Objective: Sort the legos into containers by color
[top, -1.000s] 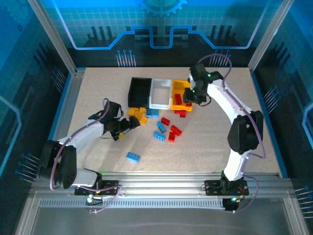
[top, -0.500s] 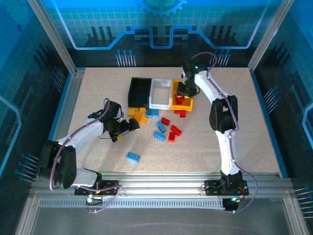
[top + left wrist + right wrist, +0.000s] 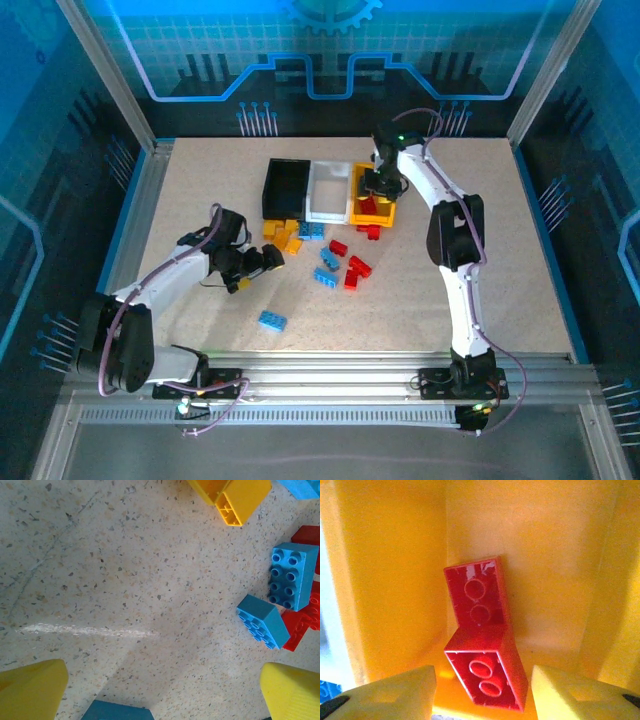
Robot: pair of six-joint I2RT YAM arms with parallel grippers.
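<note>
Yellow bin (image 3: 357,176), top view: the rightmost of three bins in a row at the far middle of the counter (image 3: 200,190), next to the white bin (image 3: 328,190) and the black bin (image 3: 285,185). My right fingers (image 3: 377,188) hang within its rim, above red bricks (image 3: 365,207) already binned. The white bin looks bare, and the black bin is too dark to read. I judge most of the work to be left. Yellow bricks (image 3: 283,237), blue bricks (image 3: 324,278) and more red ones lie loose on the counter in front of the bins. One blue brick (image 3: 272,320) lies well apart, toward my bases. My left fingers (image 3: 266,257) sit low over the counter, just left of that scatter.

Left wrist view: my left fingers (image 3: 30,692) are spread wide and pinch nothing. The edge of a blue brick shows between them at the bottom of the view. Two more blue bricks lie ahead to the right with red ones beside them, and yellow ones lie at the top edge. All are on the counter, unsorted.

Right wrist view: my right fingers (image 3: 390,695) stand spread inside the yellow bin. A narrow gap shows on each side of a red brick (image 3: 487,667), which rests against a second one deeper in the bin. I judge this brick delivered. Red is going to yellow, while the blue and yellow bricks have yet to reach bins.
</note>
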